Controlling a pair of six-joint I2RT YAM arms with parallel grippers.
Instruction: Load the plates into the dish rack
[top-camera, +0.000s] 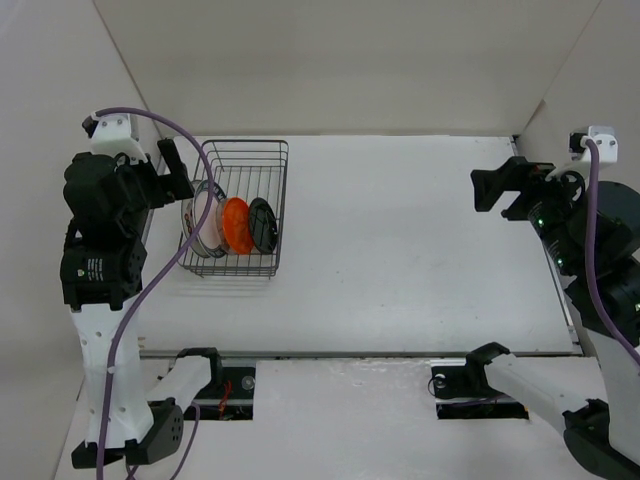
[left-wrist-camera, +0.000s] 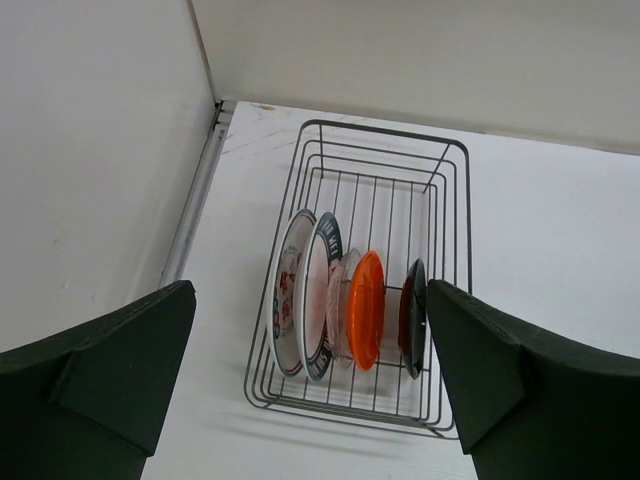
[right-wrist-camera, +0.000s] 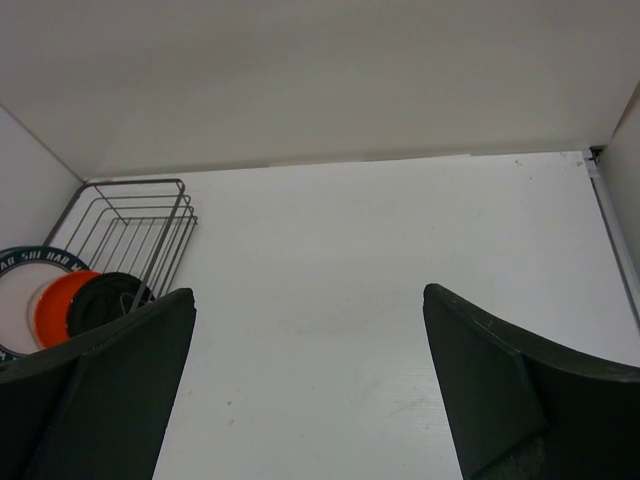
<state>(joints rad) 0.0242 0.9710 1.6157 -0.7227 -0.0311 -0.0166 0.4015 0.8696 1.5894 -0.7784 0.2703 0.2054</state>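
A flat white tabletop (top-camera: 400, 250) runs back to plain white walls (top-camera: 330, 60). The left gripper (top-camera: 178, 170) and right gripper (top-camera: 505, 192) hover with jaws spread, holding nothing. At far left, one rectangular grey wire dish rack (left-wrist-camera: 385, 135) holds five upright plates: a red-lettered white plate (left-wrist-camera: 287, 300), a green-rimmed white plate (left-wrist-camera: 318, 300), a clear transparent plate (left-wrist-camera: 343, 300), a glossy orange plate (left-wrist-camera: 366, 310) and a glossy black plate (left-wrist-camera: 414, 318).

Five plates (left-wrist-camera: 366, 310), one dish rack (left-wrist-camera: 385, 128), two hands: left hand (left-wrist-camera: 310, 285), right hand (right-wrist-camera: 309, 291).

A white tabletop (top-camera: 400, 250) is enclosed by 3 plain white panels: back wall (top-camera: 350, 60), left wall (top-camera: 40, 60) and right wall (top-camera: 615, 60). The light is even and the shadows soft.
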